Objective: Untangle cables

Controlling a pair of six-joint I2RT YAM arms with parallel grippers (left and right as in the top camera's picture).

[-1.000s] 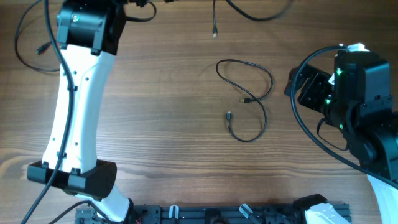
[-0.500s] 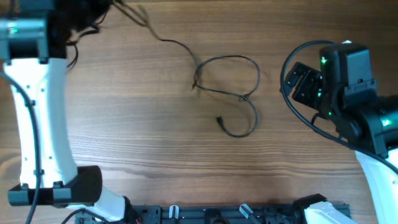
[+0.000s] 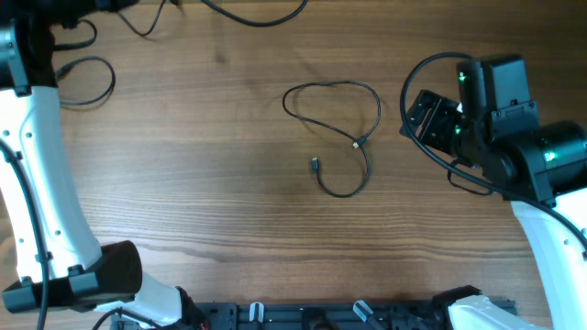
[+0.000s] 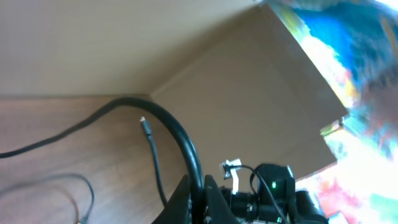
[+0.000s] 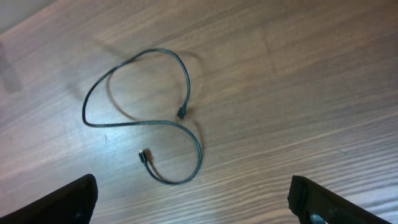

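One thin black cable lies alone in a loose loop at the table's centre, both plug ends free; it also shows in the right wrist view. My right gripper is open and empty, hovering just right of it. My left gripper is shut on a black cable that arcs away over the table; in the overhead view this gripper is off the top left edge. A second thin cable with a small plug end lies beside the held one.
More black cable runs along the table's far edge, and a loop lies at the far left. My white left arm stretches down the left side. A brown cardboard panel stands beyond the table.
My left arm has swung further left, dragging its cable off the centre cable. The centre cable has shifted slightly left and now lies alone. My right gripper edged left.
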